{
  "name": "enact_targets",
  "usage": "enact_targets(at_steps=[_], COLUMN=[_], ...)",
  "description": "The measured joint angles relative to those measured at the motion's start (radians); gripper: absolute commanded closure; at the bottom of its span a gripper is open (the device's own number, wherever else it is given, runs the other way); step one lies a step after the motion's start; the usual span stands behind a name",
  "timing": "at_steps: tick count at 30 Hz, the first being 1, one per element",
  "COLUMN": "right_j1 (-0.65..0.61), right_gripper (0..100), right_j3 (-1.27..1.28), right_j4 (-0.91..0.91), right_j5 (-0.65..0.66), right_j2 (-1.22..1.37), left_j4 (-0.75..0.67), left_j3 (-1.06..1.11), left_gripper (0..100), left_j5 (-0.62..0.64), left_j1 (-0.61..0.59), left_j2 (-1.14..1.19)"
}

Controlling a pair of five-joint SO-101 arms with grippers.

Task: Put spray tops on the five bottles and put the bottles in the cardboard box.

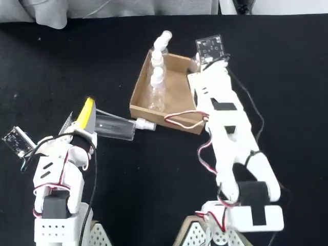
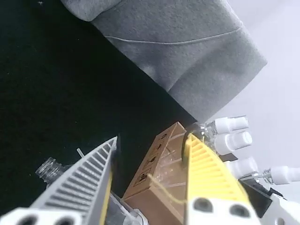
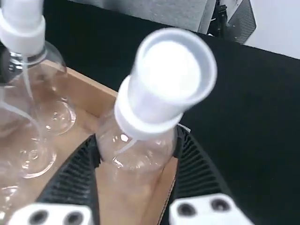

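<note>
Upper centre, over cardboard box (image 1: 177, 96) | right gripper (image 3: 137, 147) clamps capped bottle (image 3: 154, 103) upright, likely for lowering | left gripper (image 2: 151, 138) by sideways bottle (image 1: 115, 128), grasp unclear

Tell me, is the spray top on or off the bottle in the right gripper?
On. A white spray top sits on the neck of the clear bottle held in the right gripper, at the cardboard box.

Even, bright light (glints on bottle (image 3: 140, 157))
</note>
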Motion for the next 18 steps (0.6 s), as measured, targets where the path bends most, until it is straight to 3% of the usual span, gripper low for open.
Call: enact_targets(at_steps=[18], right_j1=[0.028], right_gripper=[97.9], right_j3=[-0.054], right_j4=[-0.106], right_j5=[0.000], right_j2=[0.184], left_j4=[0.000], left_j3=[0.000], left_gripper=[79], left_j5=[0.000], left_j1=[0.000], left_j2=[0.000])
